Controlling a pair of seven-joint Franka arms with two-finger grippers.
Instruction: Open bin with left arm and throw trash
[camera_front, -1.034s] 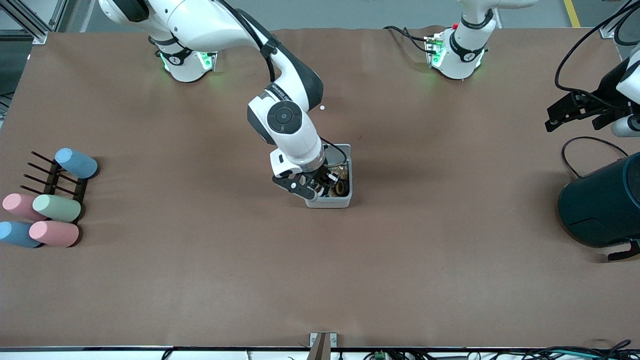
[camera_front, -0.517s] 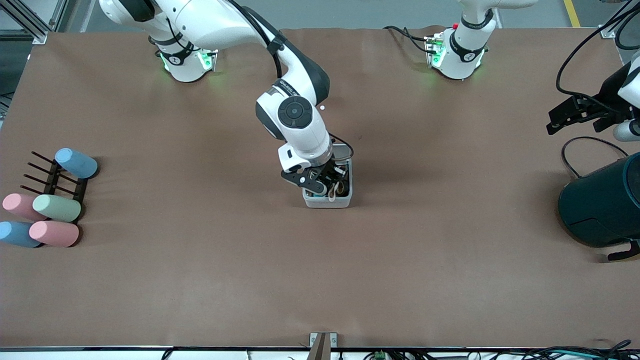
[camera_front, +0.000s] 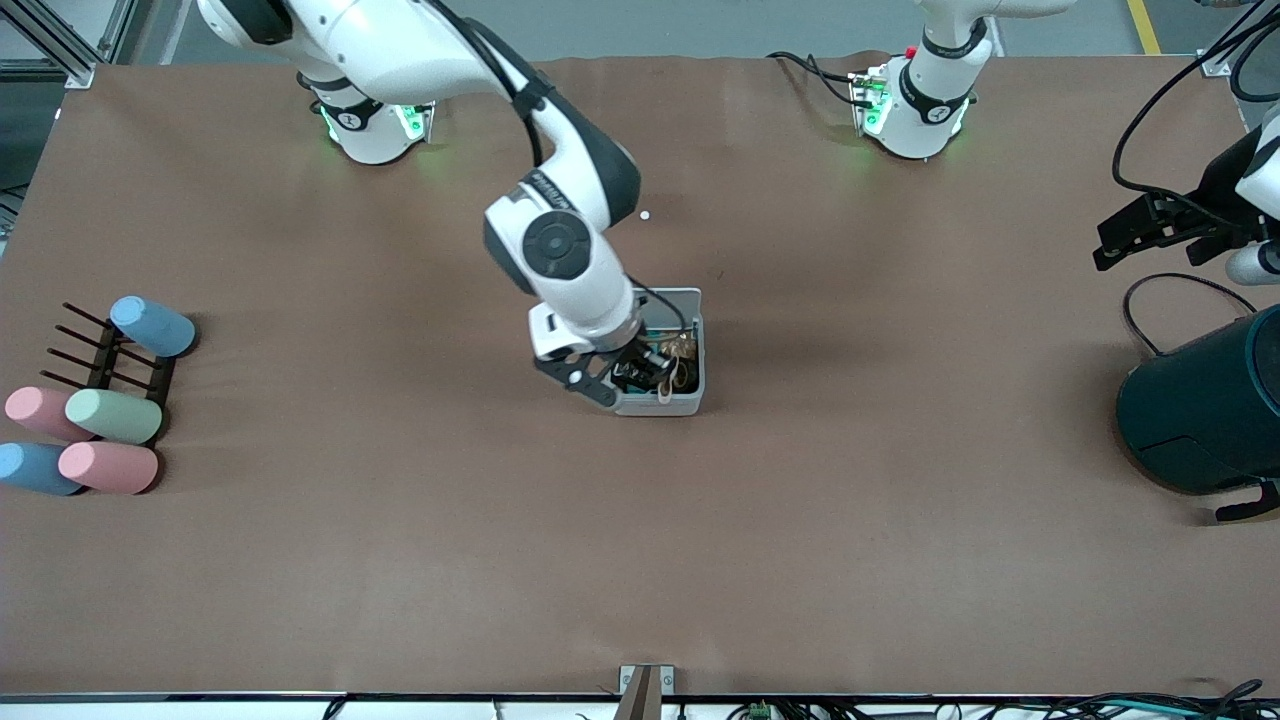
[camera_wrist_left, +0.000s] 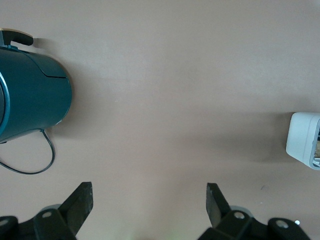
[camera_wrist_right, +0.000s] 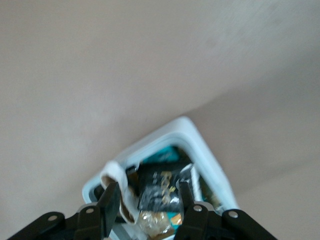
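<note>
The small white-grey bin (camera_front: 690, 402) stands open at the middle of the table. It also shows in the right wrist view (camera_wrist_right: 200, 137) and at the edge of the left wrist view (camera_wrist_left: 302, 140). Inside lie the dark printed snack wrapper (camera_wrist_right: 160, 187) and the beige rubber-band loop (camera_wrist_right: 116, 172), which drapes over the rim (camera_front: 665, 388). I cannot make out the black tape ring. My right gripper (camera_front: 640, 378) (camera_wrist_right: 149, 187) is open just over the bin, with a finger on each side of the wrapper. My left gripper (camera_front: 1115, 240) (camera_wrist_left: 149, 187) is open and empty, waiting above the left arm's end of the table.
A large dark teal container (camera_front: 1200, 410) (camera_wrist_left: 30, 95) with a black cable lies at the left arm's end. Several pastel cylinders (camera_front: 110, 415) and a black rack (camera_front: 100, 350) lie at the right arm's end.
My right gripper has shifted over the bin toward the right arm's end and stays low. The rubber band now rests on the bin's rim. The left arm has barely moved.
</note>
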